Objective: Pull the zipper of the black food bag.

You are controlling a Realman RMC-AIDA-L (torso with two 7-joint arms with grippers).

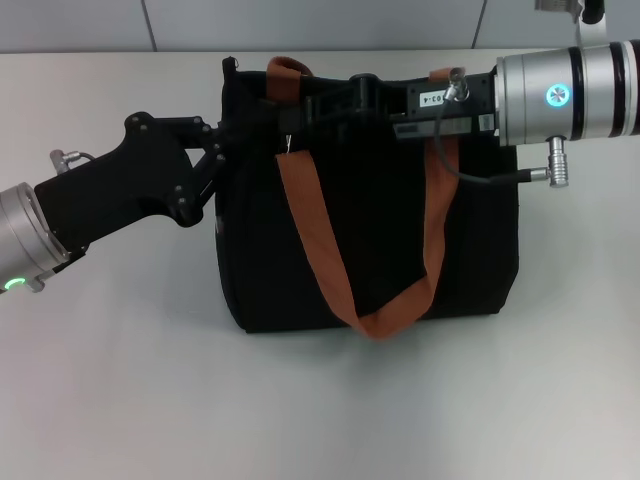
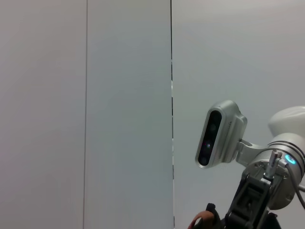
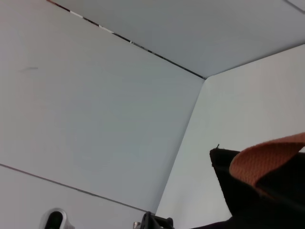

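Black food bag (image 1: 370, 250) stands upright mid table (image 1: 120, 400), orange-brown straps (image 1: 320, 250) draped down its front. I've got the left gripper (image 1: 232, 132) at the bag's top left corner, prob to brace it. The right gripper (image 1: 300, 108) reaches in along the top edge, w/ small silver zipper (image 1: 288, 146) hanging just below its tip. Jaws: left closed on the bag, right can't tell, black on black.

Bright, even overhead light, soft faint shadows, no glare, sharp focus.
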